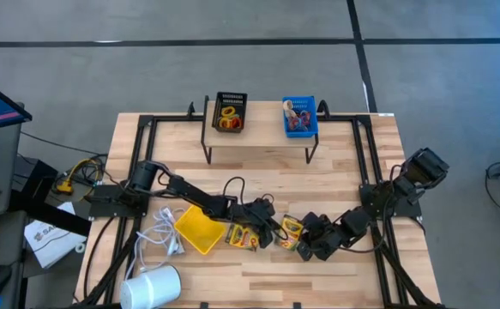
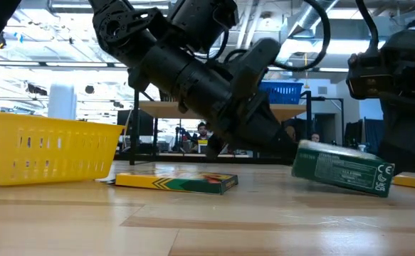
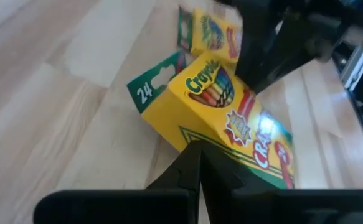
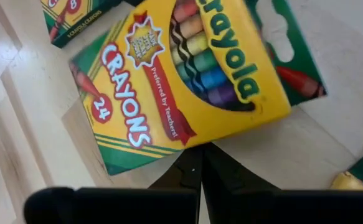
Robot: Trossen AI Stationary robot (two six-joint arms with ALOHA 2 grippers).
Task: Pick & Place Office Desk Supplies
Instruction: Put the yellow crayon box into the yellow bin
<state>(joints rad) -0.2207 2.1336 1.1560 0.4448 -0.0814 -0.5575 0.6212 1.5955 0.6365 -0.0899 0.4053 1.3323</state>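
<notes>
A crayon box (image 1: 291,227) lies at the table's middle between my two grippers. In the low view this crayon box (image 2: 344,171) shows its green back and sits tilted, its left end raised. My left gripper (image 1: 271,227) is shut at its left side and my right gripper (image 1: 306,244) is shut at its right side. A second crayon box (image 1: 243,236) lies flat beside the yellow bin (image 1: 200,230). The black bin (image 1: 230,112) and the blue bin (image 1: 300,118) stand on a raised shelf at the far side, with coloured rings inside. My left gripper (image 3: 193,155) has its shut fingertips against the lower long edge (image 3: 190,138) of a yellow crayon box, coming at it slanting down from the table's left. The box is tilted, its green hang tab sticking out. Whether anything is pinched, I cannot tell. My right gripper (image 4: 195,165) has its shut fingertips against the long edge (image 4: 190,142) of a crayon box, near that edge's middle, slanting steeply down from the table's right. The box's printed face is turned toward the wrist. Whether the fingers pinch anything, I cannot tell.
A white cylinder (image 1: 151,287) lies at the near left corner and a white cable (image 1: 168,227) coils left of the yellow bin. More crayon boxes (image 4: 69,18) lie close around the grippers. Bare wood (image 1: 258,184) runs between the shelf and the arms.
</notes>
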